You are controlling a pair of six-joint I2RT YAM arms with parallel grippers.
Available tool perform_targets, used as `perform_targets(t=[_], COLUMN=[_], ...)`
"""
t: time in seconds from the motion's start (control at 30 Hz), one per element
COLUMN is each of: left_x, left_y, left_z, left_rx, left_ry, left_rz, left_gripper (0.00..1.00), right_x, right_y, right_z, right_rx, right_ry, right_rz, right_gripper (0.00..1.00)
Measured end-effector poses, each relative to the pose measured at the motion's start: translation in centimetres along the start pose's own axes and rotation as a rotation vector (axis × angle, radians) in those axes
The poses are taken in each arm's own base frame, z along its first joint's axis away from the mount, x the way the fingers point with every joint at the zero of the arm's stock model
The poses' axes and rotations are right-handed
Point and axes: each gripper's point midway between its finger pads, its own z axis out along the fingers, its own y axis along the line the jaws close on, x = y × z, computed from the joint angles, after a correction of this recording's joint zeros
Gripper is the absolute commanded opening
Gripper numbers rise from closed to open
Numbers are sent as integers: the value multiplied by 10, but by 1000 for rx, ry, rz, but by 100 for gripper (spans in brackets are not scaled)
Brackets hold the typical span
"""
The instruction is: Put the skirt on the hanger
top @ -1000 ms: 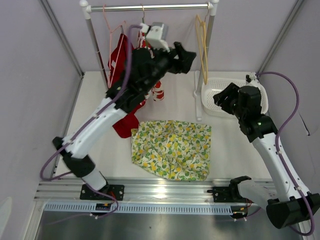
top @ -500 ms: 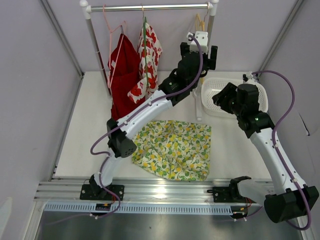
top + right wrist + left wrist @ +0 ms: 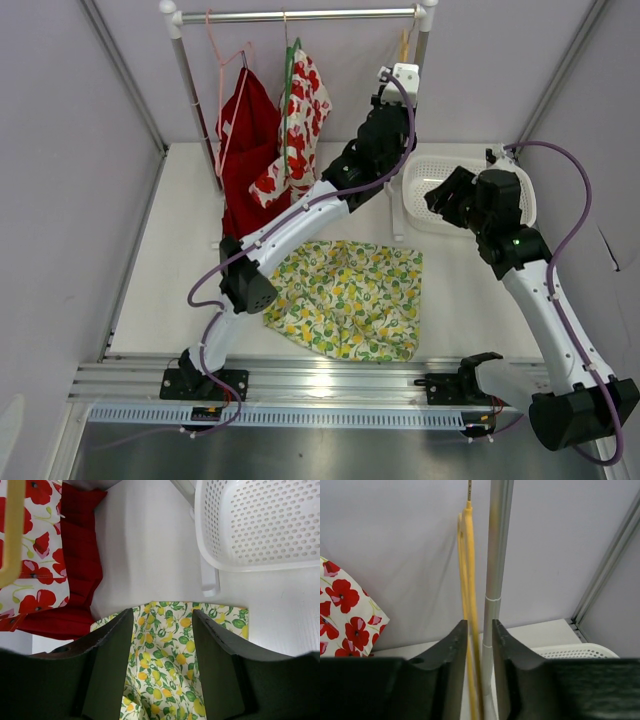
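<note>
Since the earlier frame the left gripper [image 3: 400, 90] has turned and narrowed at the hanger [image 3: 405, 42], upper right under the rail [image 3: 300, 15]. The skirt [image 3: 345, 295] lies flat on the white table [image 3: 190, 250], lower centre.

Left wrist view: the narrow fingers [image 3: 452, 670] have the hanger [image 3: 469, 580] between them; I cannot tell if they press it.

Right wrist view: the right gripper [image 3: 162, 615] is wide and holds nothing, above the skirt [image 3: 175, 680], with the basket [image 3: 260, 525] upper right.
</note>
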Motion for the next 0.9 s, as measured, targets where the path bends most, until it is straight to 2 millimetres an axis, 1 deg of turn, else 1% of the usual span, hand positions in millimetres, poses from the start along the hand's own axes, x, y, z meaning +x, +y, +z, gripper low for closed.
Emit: perform_targets(t=[0.07, 0.1, 0.17, 0.2, 0.67, 0.77, 0.9], left_x=[-4, -5, -9, -10, -28, -35, -52], left_y=[2, 3, 5, 6, 29, 33, 38], left_z=[1, 1, 2, 2, 8, 6, -3], left_rx=[-8, -8, -15, -21, -87, -89, -73], left_ry=[-13, -18, -31, -37, -92, -95, -103], left_rz=[7, 11, 19, 22, 83, 90, 92], left_gripper=[16, 10, 2, 0, 0, 0, 0], right_x=[-1, -1, -1, -1, 2, 2, 1], right_y=[0, 0, 0, 0, 1, 3, 3], right_z=[-1, -1, -2, -2, -1, -1, 0], right_rx=[-1, -2, -4, -5, -24, -34, -36], right_ry=[-3, -4, -5, -4, 12, 13, 10], right_rz=[-5, -8, -11, -12, -17, -19, -23], right_gripper=[56, 56, 56, 56, 56, 56, 56])
